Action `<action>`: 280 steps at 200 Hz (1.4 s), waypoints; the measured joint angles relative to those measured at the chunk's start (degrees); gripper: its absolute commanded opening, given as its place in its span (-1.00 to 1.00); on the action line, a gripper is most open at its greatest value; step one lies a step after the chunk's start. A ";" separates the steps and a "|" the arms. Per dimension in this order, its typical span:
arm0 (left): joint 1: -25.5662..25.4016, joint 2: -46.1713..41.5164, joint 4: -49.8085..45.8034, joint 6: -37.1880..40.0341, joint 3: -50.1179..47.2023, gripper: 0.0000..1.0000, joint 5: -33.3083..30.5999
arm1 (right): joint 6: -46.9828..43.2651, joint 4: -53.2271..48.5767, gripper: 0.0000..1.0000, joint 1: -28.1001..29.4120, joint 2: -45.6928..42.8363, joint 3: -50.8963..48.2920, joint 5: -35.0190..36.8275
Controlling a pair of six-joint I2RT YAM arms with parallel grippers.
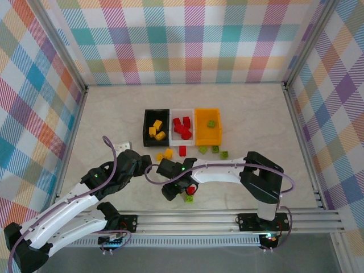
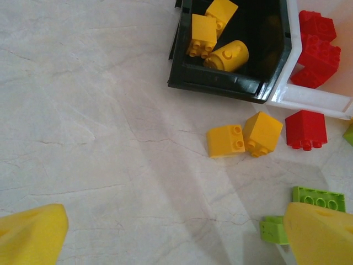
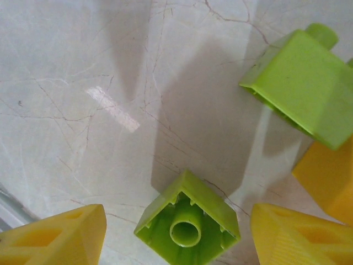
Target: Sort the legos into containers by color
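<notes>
A green brick (image 3: 187, 221) lies studs-down on the table (image 3: 83, 83) between the right jaws, which are spread and touch it on neither side. A pick of this brick is judged to be the step in hand. The left jaws are spread wide above the table, near two loose yellow bricks (image 2: 242, 138). The brick sits cornerwise to the right jaws, so a wrist turn is probably called for before closing. A second green brick (image 3: 300, 83) nearby must be kept clear of, and the load carried to the orange bin (image 1: 202, 132), where one green already lies.

Bright even overhead light, soft shadows, small glare streak on table (image 3: 113, 107), close fingers (image 3: 55, 237) blurred
</notes>
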 measured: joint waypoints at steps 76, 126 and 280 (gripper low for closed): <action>0.11 0.26 -0.20 0.00 -0.04 1.00 -0.42 | -0.90 -0.35 -0.27 -0.04 1.27 0.04 0.72; 0.11 0.94 0.04 0.00 -0.04 1.00 -0.39 | -1.20 -0.72 -0.34 -4.33 -8.07 -1.14 3.39; 0.11 2.75 3.04 0.02 -0.76 1.00 3.13 | 7.61 -0.55 0.48 -42.07 4.92 22.77 5.46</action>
